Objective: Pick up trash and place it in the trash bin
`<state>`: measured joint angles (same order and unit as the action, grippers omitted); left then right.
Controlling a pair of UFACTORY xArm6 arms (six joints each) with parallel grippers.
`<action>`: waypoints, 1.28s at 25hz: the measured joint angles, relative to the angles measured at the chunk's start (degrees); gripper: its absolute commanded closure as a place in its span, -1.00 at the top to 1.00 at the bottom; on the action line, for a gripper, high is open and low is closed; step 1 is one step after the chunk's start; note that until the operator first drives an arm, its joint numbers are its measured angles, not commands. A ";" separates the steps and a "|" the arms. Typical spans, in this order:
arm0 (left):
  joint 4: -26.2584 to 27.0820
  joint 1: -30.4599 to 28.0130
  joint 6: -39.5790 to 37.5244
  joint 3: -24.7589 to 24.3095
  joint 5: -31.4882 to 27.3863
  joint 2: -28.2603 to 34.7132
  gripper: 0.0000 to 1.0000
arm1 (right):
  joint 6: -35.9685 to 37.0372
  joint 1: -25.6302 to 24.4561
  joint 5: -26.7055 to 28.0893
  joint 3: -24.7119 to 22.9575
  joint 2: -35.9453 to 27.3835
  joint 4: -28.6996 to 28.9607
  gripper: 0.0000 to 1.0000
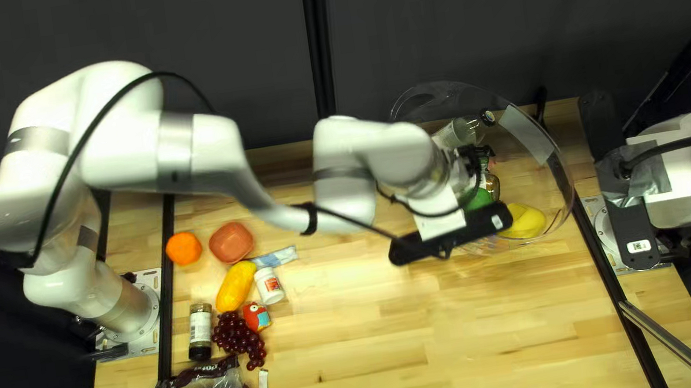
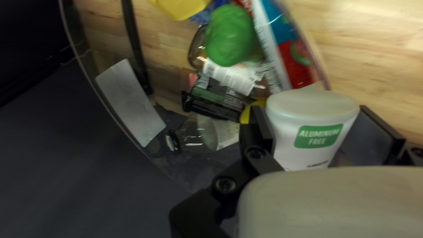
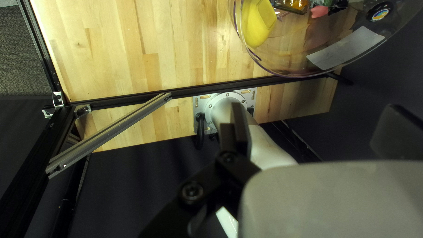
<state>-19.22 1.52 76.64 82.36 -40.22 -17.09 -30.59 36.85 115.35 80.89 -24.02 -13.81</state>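
Left gripper (image 2: 313,120) pinches the deodorant (image 2: 318,135), right gripper (image 3: 315,121) spread — released off-centre, it could bounce off the bin rim (image 1: 571,178)!

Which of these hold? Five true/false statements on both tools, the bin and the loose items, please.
1. The left tool holds a white container. True.
2. The right tool is shut. False: its fingers stand apart, with nothing gripped.
3. A clear bottle with a dark cap lies in the bin. True.
4. The orange is in the bin. False: it is on the table, beside the red bowl.
5. The bin is see-through. True.
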 measured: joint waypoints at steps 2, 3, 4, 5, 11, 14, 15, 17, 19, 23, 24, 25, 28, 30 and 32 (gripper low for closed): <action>0.47 0.85 1.05 -1.30 2.16 0.25 -1.00 | 0.00 0.00 0.00 0.00 0.00 0.00 1.00; 0.47 1.13 1.25 -1.81 2.99 0.45 -1.00 | 0.00 0.00 0.00 0.00 0.00 0.00 1.00; 0.41 1.41 1.36 -2.26 3.72 0.58 -0.86 | 0.00 0.00 0.00 0.00 0.00 0.00 1.00; 0.36 1.67 1.43 -2.68 4.43 0.68 0.21 | 0.00 0.00 0.00 0.00 0.00 0.00 1.00; 2.73 2.14 2.91 -4.07 5.31 1.91 1.00 | 0.00 0.00 0.00 0.00 0.00 0.00 1.00; 4.58 1.40 3.57 -4.69 2.74 4.49 1.00 | 0.00 0.00 0.00 0.00 0.00 0.00 1.00; 5.15 0.96 3.58 -4.98 1.35 5.67 1.00 | 0.00 0.00 0.00 0.00 0.00 0.00 1.00; 6.08 -0.35 3.14 -5.45 -2.46 8.25 1.00 | 0.00 0.00 0.00 0.00 0.00 0.00 1.00; 6.76 -2.43 1.86 -5.83 -7.32 11.14 1.00 | 0.00 0.00 0.00 0.00 0.00 0.00 1.00; 7.59 -8.70 -2.34 -6.04 -16.63 15.42 1.00 | 0.00 0.00 0.00 0.00 0.00 0.00 1.00; 7.82 -10.32 -3.58 -6.12 -18.20 15.78 1.00 | 0.00 0.00 0.00 0.00 0.00 0.00 1.00; 8.09 -11.90 -4.88 -6.40 -19.32 15.88 1.00 | 0.00 0.00 0.00 0.00 0.00 0.00 1.00; 9.74 -15.33 -7.91 -8.77 -20.49 15.03 1.00 | 0.00 0.00 0.00 0.00 0.00 0.00 1.00; 11.35 -16.24 -8.77 -11.90 -19.25 14.47 1.00 | 0.00 0.00 0.00 0.00 0.00 0.00 1.00; 13.76 -16.54 -8.78 -16.36 -16.69 14.10 1.00 | 0.00 0.00 0.00 0.00 0.00 0.00 1.00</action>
<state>-5.45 -15.03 67.86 66.00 -56.91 -2.99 -30.59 36.85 115.35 80.89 -24.02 -13.81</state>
